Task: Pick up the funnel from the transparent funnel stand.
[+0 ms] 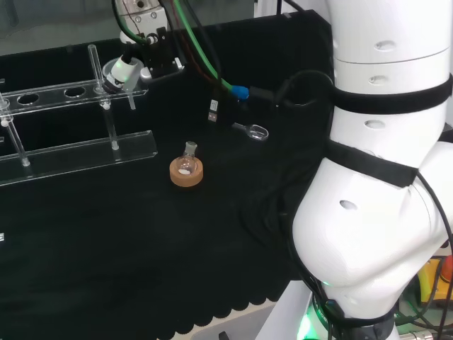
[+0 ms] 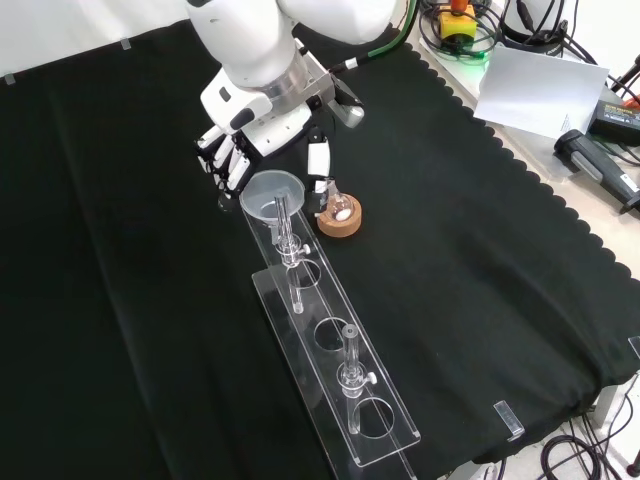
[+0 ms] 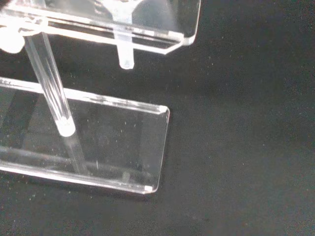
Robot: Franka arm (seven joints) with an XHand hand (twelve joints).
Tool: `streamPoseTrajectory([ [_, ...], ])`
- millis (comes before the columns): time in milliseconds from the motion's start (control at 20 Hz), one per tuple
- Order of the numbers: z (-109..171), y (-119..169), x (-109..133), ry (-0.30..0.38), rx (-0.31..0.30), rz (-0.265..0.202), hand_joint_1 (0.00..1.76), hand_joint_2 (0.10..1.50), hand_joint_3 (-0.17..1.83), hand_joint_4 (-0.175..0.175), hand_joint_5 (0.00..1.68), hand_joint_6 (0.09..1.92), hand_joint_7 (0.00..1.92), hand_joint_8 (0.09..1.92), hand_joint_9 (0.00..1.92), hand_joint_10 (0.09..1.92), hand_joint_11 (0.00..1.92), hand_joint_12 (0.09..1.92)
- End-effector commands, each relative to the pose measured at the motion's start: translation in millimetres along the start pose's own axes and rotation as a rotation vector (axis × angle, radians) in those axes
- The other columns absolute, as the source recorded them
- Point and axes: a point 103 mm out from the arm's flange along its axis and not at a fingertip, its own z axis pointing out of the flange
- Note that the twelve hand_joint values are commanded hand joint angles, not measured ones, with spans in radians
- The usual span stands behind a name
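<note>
Black-draped table (image 2: pixel 120 300), with a clear rack (image 2: pixel 330 350) running lengthwise from near to far in the front view. At the rack's far end, a funnel (image 2: pixel 272 195) seated in the upper shelf's last hole, bowl up, spout hanging down through the shelf. In the wrist view, that spout (image 3: pixel 124 49) poking below the upper shelf, well above the rack's base plate. In the head view, the same funnel (image 1: pixel 122 71) at the right end of the rack (image 1: pixel 78 149), close under the black-and-white robot hand (image 1: pixel 145 39).

In the front view, robot hand (image 2: pixel 235 155) reaching in from the top, just beyond the funnel's rim, fingers (image 2: pixel 225 160) bunched at the bowl's far left side and a separate white digit (image 2: pixel 318 158) to the right of the bowl. Fingers relaxed rather than curled, spread either side of the funnel; contact with the rim impossible to tell.

Just right of the funnel in the front view, a small round flask (image 2: pixel 340 207) upright on a cork ring (image 2: pixel 340 220), near the rack but apart from it. In the head view, flask (image 1: pixel 187 161) and cork ring (image 1: pixel 186 173) nearer the camera than the rack's right end. Farther right in that view, a small clear spoon-like piece (image 1: pixel 256 131) lying on the cloth beside dangling cables (image 1: pixel 212 110).
</note>
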Motion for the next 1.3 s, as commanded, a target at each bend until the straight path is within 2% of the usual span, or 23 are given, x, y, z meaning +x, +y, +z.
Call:
streamPoseTrajectory([
  [50,-6.5,-4.3,-2.4,0.036,-0.081,0.027,0.71,0.64,0.48,0.055,0.81,0.09,1.03,0.3,0.59,0.53,0.0,1.32],
  [200,-11.6,-5.5,-3.8,0.043,-0.102,0.03,0.73,0.61,0.56,0.065,0.86,0.09,1.07,0.28,0.63,0.5,0.0,1.36],
  [600,-33.6,-8.8,-9.4,0.04,-0.135,0.019,0.75,0.58,0.62,0.072,0.93,0.13,1.12,0.27,0.69,0.48,0.0,1.41],
  [1000,-56.7,-17.8,-20.1,0.025,-0.139,0.014,0.75,0.58,0.64,0.074,0.95,0.15,1.15,0.26,0.71,0.47,0.0,1.42],
  [1300,-78.7,-29.2,-34.8,0.015,-0.13,-0.008,0.75,0.57,0.64,0.078,0.98,0.17,1.17,0.27,0.71,0.46,0.0,1.42],
])
